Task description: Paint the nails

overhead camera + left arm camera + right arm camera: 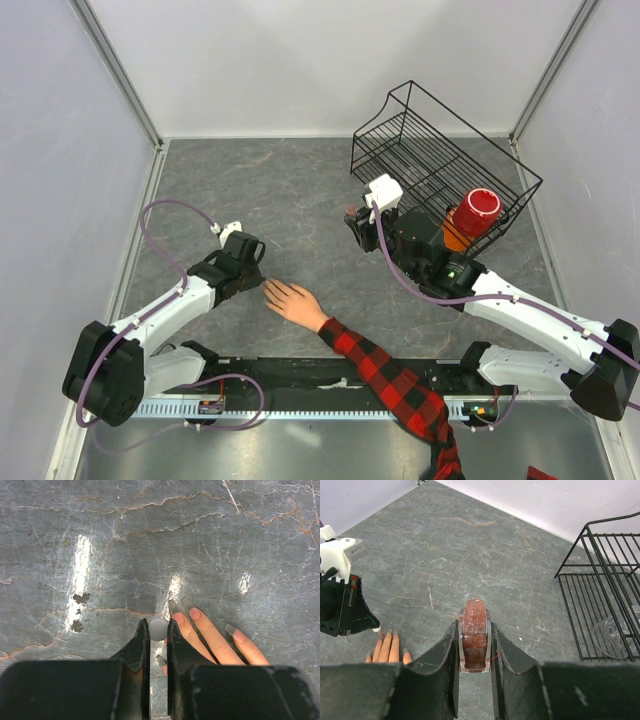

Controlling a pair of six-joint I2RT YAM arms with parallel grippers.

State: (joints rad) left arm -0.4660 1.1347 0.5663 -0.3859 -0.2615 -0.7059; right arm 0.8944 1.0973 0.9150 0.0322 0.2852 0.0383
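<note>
- The nails (195, 613), long and clear at the tips, rest on the grey stone-patterned table (300, 190). They belong to a pale, skin-coloured hand (293, 302) laid flat with fingers spread near the front centre, on an arm in a red-and-black plaid sleeve (385, 375).
- The left gripper (158, 624) hangs just over the fingertips. Its jaws are nearly closed on a small white round piece (158, 630), apparently the cap of the polish brush. The bristles are hard to make out.
- The right gripper (474, 625), well apart toward the back right, is clamped tight on a tiny dark red bottle (474, 642).
- Just beyond it sits a black wire basket (415, 165) with a red cup (477, 210) inside.
- The step in hand appears to be brushing a nail. Done well, it calls for a light, low stroke from the base of the nail to its tip, keeping the brush on the nail and off the skin, with the bottle kept level for the next dip.
</note>
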